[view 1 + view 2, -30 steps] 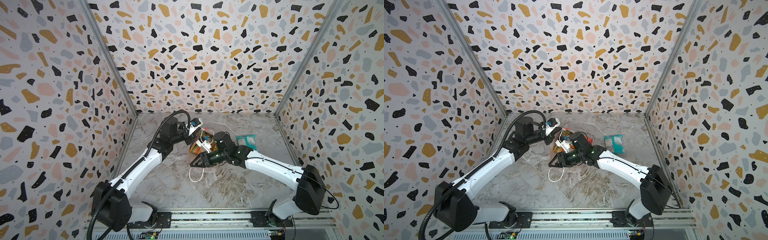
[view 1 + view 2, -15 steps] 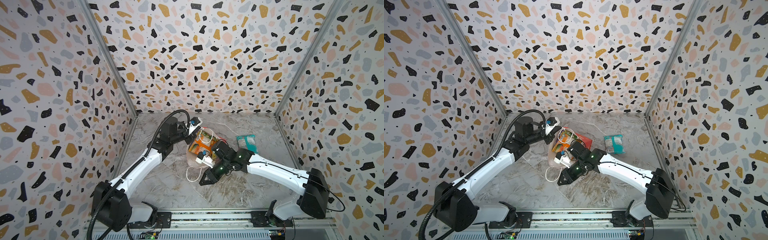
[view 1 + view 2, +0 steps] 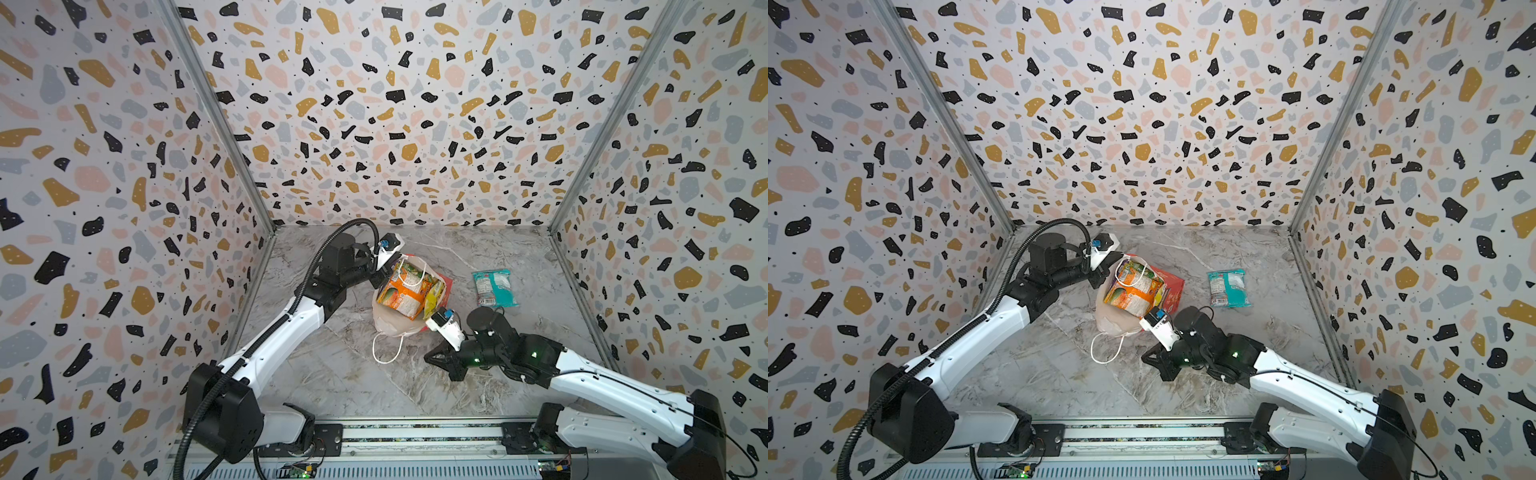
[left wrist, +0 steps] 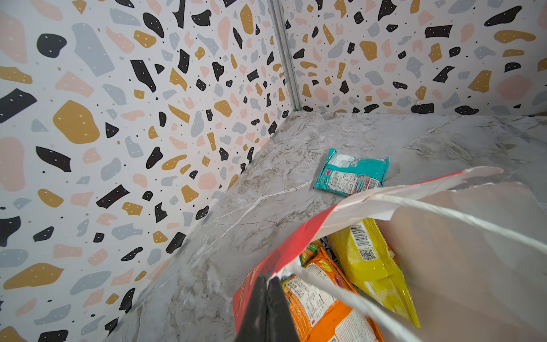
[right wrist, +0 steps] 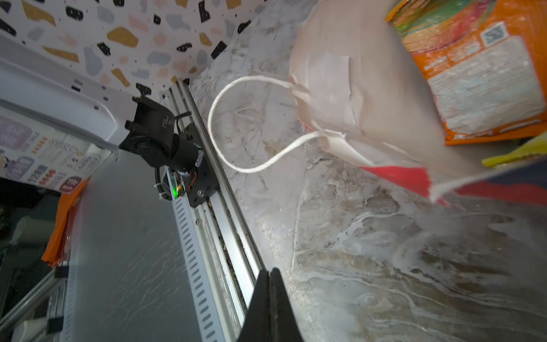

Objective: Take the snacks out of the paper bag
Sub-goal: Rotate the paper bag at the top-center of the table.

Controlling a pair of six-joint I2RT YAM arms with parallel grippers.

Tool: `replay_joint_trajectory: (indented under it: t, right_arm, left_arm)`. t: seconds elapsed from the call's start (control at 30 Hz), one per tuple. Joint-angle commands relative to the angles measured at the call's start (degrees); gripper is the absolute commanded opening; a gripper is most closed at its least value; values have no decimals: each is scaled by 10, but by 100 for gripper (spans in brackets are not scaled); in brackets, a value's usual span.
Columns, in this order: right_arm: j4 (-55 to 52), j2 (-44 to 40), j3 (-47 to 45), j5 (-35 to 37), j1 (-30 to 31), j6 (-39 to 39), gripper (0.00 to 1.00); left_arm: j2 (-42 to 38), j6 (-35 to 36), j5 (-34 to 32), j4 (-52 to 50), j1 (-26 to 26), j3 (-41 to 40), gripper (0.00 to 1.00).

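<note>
teal packet near open red bag

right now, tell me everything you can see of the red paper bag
The red paper gift bag is crumpled, red outside and pale white inside. It looks tipped forward on the marble table, mouth gaping. The left tool, shut, pinches its rim. One white cord handle lies looped on the table; the other drapes over an orange foil packet inside, beside a yellow foil packet.
</note>
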Motion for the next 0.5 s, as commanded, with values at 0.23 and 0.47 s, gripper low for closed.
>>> replay_joint_trajectory:
  t: [0.23,0.47]
  right_arm:
    - [313,68,-167,96,-91,206,0]
    - [485,229,-166,110,-125,320,0]
  left_arm:
    - [-24,-28,-6,64,-2,-3,0]
    - [-18,-42,-17,77,-3,-4,0]
